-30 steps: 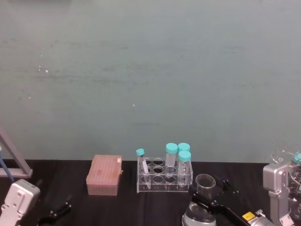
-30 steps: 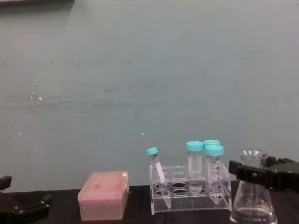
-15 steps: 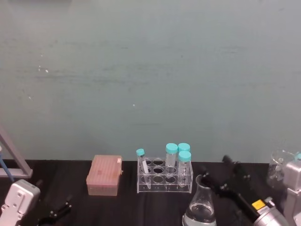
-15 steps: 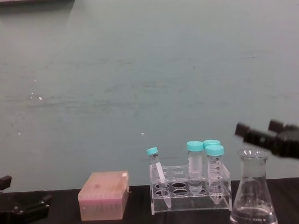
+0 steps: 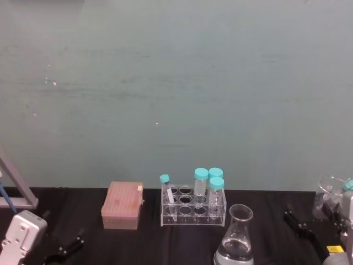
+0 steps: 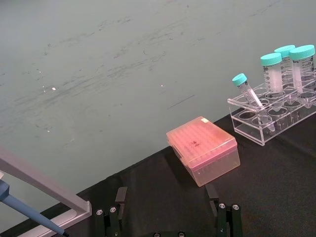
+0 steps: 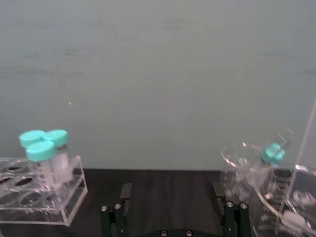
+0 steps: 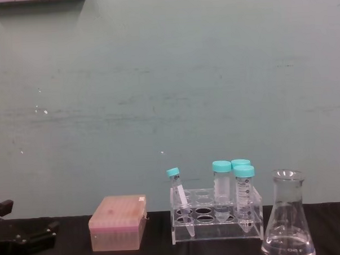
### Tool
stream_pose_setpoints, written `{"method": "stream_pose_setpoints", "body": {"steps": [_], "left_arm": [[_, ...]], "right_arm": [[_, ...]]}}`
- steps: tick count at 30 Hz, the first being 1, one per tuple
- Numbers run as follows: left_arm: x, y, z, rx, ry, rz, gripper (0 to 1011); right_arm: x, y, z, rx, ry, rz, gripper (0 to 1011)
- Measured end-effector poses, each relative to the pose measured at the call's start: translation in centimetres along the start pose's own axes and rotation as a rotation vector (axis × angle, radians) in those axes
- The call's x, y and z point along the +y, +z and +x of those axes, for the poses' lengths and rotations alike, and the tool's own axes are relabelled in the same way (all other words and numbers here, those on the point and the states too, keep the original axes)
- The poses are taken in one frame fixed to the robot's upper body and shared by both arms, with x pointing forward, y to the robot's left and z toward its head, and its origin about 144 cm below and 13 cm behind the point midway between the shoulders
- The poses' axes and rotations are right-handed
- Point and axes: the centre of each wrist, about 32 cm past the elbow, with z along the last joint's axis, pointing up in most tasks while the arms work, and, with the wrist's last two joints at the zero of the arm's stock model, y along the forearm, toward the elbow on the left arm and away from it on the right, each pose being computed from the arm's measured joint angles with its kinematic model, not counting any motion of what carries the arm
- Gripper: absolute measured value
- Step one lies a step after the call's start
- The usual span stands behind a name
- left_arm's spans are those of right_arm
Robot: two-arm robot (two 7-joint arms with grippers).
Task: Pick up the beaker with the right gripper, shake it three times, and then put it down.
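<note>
**Beaker stands free on the table, right gripper off to its right**

The beaker [image 5: 234,238] stands upright on the black table [image 5: 149,243], near the robot and right of centre, with a little clear liquid pooled in its wide base; in the chest view the beaker [image 8: 287,217] rises taller than the clear tube rack [image 8: 216,217] just to its left, and nothing touches its neck or rim; the right gripper [image 5: 300,226] sits at the right edge of the head view, well apart from the flask and to its right, low over the table; from its own wrist camera the right gripper [image 7: 172,210] shows two black fingers spread wide with bare table between them, so it is released and grasping nothing; past it on the far right stands other clear glassware [image 7: 247,170] with a teal-capped item in it; the rack [image 5: 193,205] holds three upright teal-capped tubes [image 5: 208,185] at its right end and one slimmer tube [image 5: 166,196] leaning at its left end; left of the rack, apart from it, lies a closed pink tip box [image 5: 122,205]; the left gripper [image 5: 65,249] rests low at the near left corner of the table, well away from the beaker; its wrist view shows the left gripper [image 6: 168,217] with fingers parted and nothing between them, the pink box [image 6: 203,157] beyond.
</note>
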Motion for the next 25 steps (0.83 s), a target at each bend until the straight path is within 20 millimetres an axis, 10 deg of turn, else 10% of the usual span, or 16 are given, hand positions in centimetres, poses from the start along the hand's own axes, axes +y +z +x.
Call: {"method": "stream_pose_setpoints", "body": {"steps": [25], "left_arm": [[0.0,0.0,0.0,0.0,0.0,0.0,1000]], "right_arm": [[-0.1,-0.25,0.15,0.022,-0.002,-0.019,1000]]}}
